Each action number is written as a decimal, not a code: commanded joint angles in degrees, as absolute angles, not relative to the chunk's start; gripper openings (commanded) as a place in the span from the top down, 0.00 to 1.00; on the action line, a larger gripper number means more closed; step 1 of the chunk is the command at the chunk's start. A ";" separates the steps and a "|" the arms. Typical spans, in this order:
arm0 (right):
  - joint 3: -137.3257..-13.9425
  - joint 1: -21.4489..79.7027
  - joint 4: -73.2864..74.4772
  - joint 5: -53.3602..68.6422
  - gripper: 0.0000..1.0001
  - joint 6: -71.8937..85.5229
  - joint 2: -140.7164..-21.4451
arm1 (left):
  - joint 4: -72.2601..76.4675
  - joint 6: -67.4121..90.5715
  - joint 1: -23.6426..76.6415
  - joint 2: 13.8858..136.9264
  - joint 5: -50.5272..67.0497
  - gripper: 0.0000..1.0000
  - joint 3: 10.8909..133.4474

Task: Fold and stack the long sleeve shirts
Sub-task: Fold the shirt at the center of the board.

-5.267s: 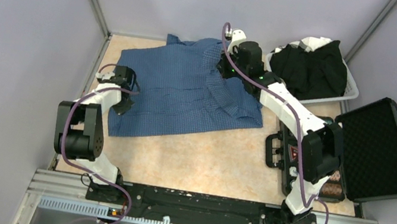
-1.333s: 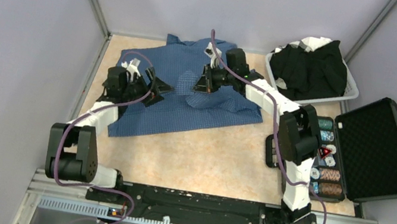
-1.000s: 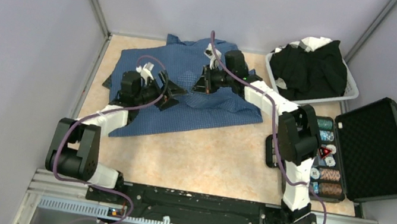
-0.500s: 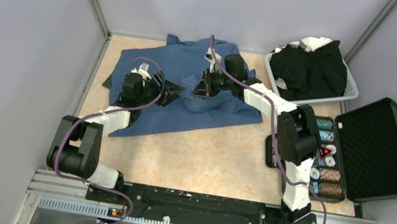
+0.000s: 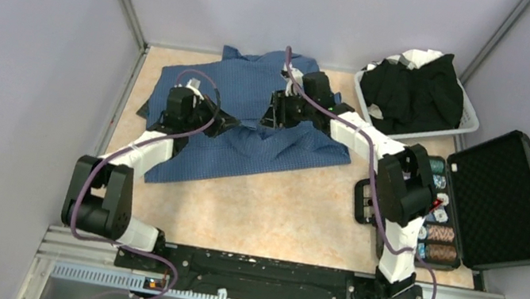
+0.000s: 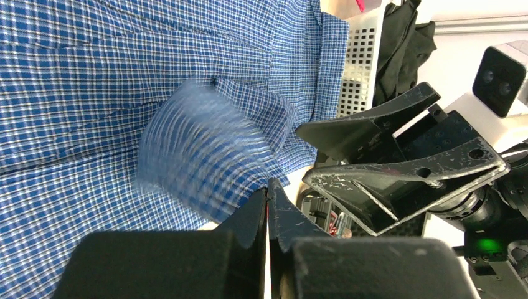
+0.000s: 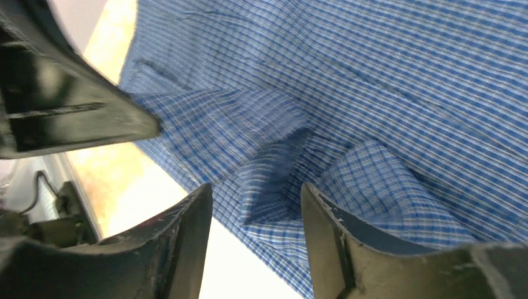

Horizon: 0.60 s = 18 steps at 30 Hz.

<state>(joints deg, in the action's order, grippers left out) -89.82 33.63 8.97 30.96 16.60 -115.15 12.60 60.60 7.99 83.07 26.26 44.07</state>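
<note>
The blue checked long sleeve shirt [image 5: 249,127] lies spread and rumpled at the back of the table. My left gripper [image 5: 227,122] is over its middle. In the left wrist view the jaws [image 6: 268,187] are shut, and the edge of a blurred fold of blue cloth [image 6: 199,156] runs into their tips. My right gripper [image 5: 273,116] faces it from the right, open, with a loose fold of the shirt [image 7: 274,168] between its fingers [image 7: 187,243] and touching neither. The black shirts [image 5: 416,89] are piled in a white basket [image 5: 468,121].
An open black hard case [image 5: 507,200] with foam lining lies at the right, with small coloured items inside its base. The two grippers stand close, tip to tip. Metal posts and grey walls border the table on the left and at the back.
My left gripper has moved right onto the shirt and shut at the raised fold. My right gripper has opened and let go of the cloth, which now sags and blurs.
</note>
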 commanded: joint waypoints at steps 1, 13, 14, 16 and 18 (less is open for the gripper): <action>-87.95 33.45 13.35 18.23 0.43 17.37 -107.06 | -0.65 51.79 7.72 76.92 23.27 1.00 50.40; -63.98 24.93 14.06 3.56 0.53 28.24 -93.51 | -13.65 44.34 4.17 73.61 28.72 1.00 53.99; -62.81 24.32 13.14 4.22 0.53 29.16 -93.52 | -13.13 44.25 4.14 73.37 29.35 1.00 53.99; -61.70 23.25 11.58 5.14 0.53 30.79 -94.26 | -12.09 43.79 4.13 73.19 30.06 1.00 54.11; -62.12 22.85 10.87 5.11 0.53 31.87 -95.52 | -12.23 43.34 4.13 73.29 30.13 1.00 54.43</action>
<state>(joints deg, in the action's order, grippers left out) -61.87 23.73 15.49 5.96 27.70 -95.57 -13.26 45.60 4.25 75.46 27.64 53.08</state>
